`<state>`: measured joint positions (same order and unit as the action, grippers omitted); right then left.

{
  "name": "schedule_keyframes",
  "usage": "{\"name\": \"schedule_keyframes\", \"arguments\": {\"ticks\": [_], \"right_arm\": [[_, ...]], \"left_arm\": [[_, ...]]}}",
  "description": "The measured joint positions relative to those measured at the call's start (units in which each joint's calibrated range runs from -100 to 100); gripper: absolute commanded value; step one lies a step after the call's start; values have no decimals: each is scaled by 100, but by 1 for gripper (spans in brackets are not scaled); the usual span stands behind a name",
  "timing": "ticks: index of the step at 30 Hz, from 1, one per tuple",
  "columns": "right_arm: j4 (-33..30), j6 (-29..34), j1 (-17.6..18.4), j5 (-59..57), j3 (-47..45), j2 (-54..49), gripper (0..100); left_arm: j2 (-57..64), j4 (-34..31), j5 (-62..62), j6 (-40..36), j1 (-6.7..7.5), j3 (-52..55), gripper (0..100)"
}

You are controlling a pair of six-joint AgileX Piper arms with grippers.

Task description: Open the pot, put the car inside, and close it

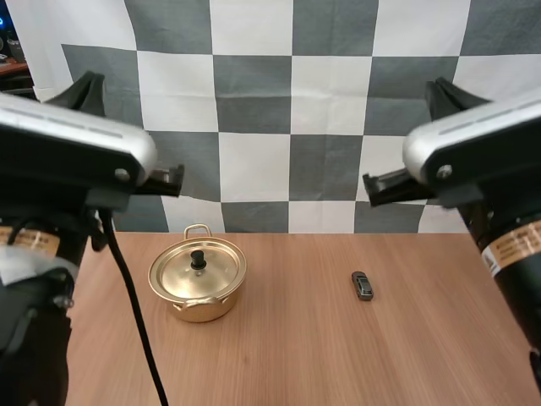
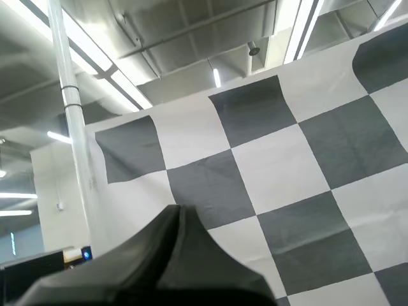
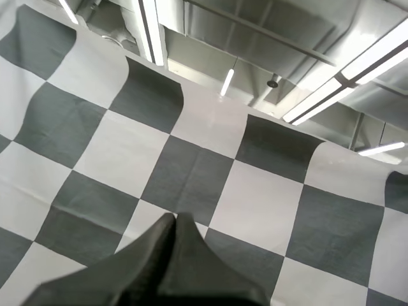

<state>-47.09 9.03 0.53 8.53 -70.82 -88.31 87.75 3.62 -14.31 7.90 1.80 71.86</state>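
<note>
Gold pot (image 1: 198, 281) lidded; dark car (image 1: 363, 286) well right.

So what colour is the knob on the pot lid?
Black knob on a gold lid; clearest in the high view.

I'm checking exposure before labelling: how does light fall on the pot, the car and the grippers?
High view: even light; the lid carries a soft sheen, not washed out; the car reads dark on the table, with only faint shadows. Left wrist view: the left gripper is a dark, unlit wedge. Right wrist view: the right gripper likewise.
</note>
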Motion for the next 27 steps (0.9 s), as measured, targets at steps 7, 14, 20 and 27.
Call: {"name": "schedule_keyframes", "arguments": {"ticks": [7, 14, 20, 27], "right_arm": [[407, -127, 0, -783, 589, 564, 0], [1013, -541, 0, -1665, 1263, 1239, 0], [2189, -1596, 0, -3545, 2689, 2590, 0], [4083, -3247, -89, -6440, 4922, 4659, 0]], "left_arm": [[-488, 29, 614, -251, 0, -462, 0], [-813, 29, 1109, -446, 0, -838, 0], [-1933, 29, 2156, -758, 0, -2186, 0], [-4438, -459, 6104, -895, -141, -4666, 0]]}}
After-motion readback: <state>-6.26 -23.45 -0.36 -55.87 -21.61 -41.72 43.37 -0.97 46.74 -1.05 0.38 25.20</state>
